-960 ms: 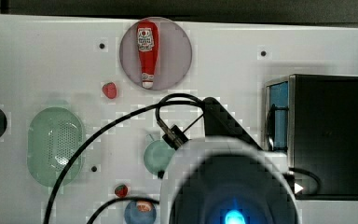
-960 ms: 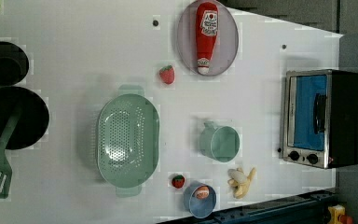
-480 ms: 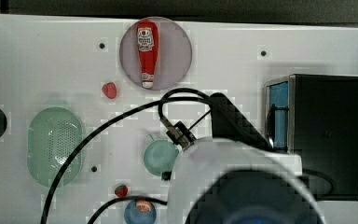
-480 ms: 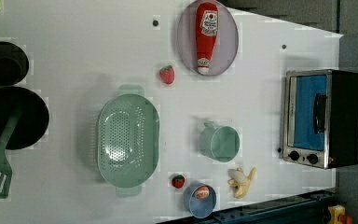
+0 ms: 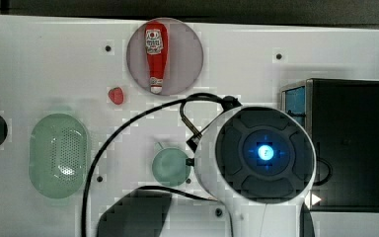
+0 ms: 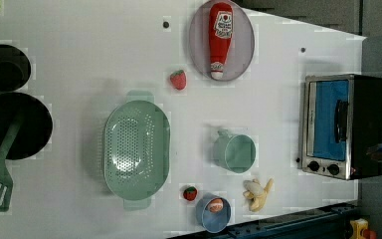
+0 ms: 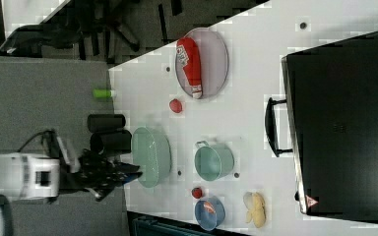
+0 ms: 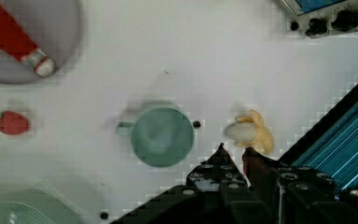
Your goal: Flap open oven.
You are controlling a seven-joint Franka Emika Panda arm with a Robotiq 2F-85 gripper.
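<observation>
Boxy black oven (silver-framed, blue glass door).

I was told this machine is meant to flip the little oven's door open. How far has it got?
Nothing looks done yet: in the left view the oven has its blue glass door shut, with the handle bar untouched. In hand: the wrist view shows the gripper hovering above the table near the green cup and the banana, holding nothing. Still left: reaching the handle and pulling the door down.

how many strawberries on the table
2: one small red strawberry lies beside the grey plate with the ketchup bottle, another beside the small blue bowl. None seem hidden.
</observation>
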